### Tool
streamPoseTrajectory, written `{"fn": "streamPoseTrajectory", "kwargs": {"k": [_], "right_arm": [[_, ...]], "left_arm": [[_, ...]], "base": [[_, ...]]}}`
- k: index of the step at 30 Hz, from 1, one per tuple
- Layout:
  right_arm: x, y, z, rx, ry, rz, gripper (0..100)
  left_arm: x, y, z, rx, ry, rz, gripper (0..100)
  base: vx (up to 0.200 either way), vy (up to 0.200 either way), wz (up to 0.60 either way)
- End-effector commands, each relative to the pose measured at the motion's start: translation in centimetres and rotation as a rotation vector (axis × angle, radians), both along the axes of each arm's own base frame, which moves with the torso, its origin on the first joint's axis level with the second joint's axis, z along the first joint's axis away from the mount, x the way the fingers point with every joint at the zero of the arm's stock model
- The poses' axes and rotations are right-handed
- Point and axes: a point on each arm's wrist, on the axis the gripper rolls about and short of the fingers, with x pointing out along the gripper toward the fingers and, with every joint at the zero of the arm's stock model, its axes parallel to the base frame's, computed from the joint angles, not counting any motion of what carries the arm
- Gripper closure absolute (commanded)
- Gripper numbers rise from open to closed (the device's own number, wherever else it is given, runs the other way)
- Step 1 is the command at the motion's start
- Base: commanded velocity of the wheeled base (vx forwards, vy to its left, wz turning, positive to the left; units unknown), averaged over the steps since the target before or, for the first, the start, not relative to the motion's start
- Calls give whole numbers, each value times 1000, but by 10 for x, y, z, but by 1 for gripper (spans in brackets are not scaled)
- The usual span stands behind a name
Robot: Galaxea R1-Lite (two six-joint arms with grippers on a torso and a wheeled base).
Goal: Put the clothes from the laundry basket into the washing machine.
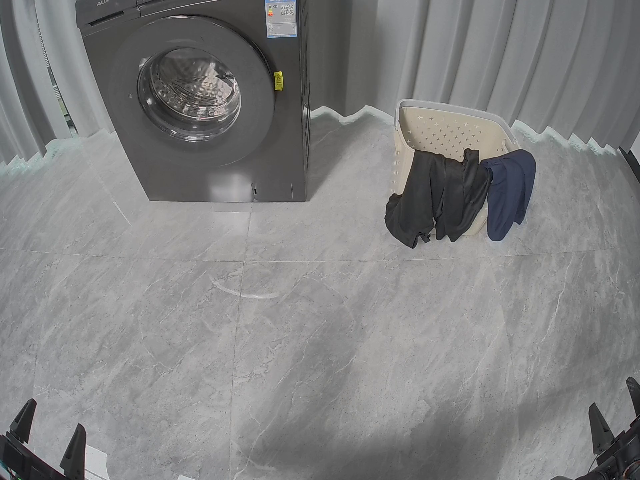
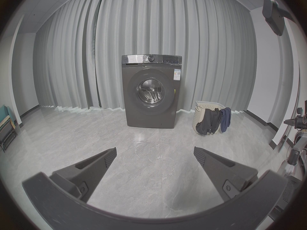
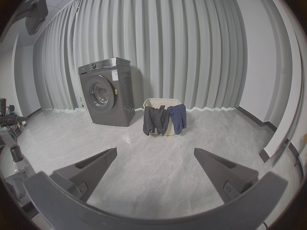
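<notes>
In the head view, our left gripper (image 1: 53,418) and right gripper (image 1: 612,398) both stand spread and empty. Well ahead of the right fingers sits the laundry basket (image 1: 460,118), with a black garment (image 1: 437,198) and a blue garment (image 1: 510,191) draped over its near rim. The washing machine (image 1: 200,95) stands well ahead of the left fingers.

In the left wrist view, the machine lies far beyond the parted fingers.

In the right wrist view, the basket lies far beyond them.

We judge the clothes light and limp, best pinched at a bunched fold on the rim.
</notes>
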Motion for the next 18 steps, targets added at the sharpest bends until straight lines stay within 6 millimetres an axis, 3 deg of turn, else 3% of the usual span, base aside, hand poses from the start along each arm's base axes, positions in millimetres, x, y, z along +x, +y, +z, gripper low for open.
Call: {"fn": "streamPoseTrajectory", "kwargs": {"k": [1, 14, 18], "right_arm": [[0, 0, -5, -1, 1, 1, 0], [0, 0, -5, -3, 1, 1, 0], [0, 0, -5, -3, 1, 1, 0]], "left_arm": [[0, 0, -4, -2, -4, 1, 0], [0, 0, -4, 6, -4, 1, 0], [0, 0, -4, 6, -4, 1, 0]], "base": [[0, 0, 0], [0, 0, 0], [200, 0, 0]]}}
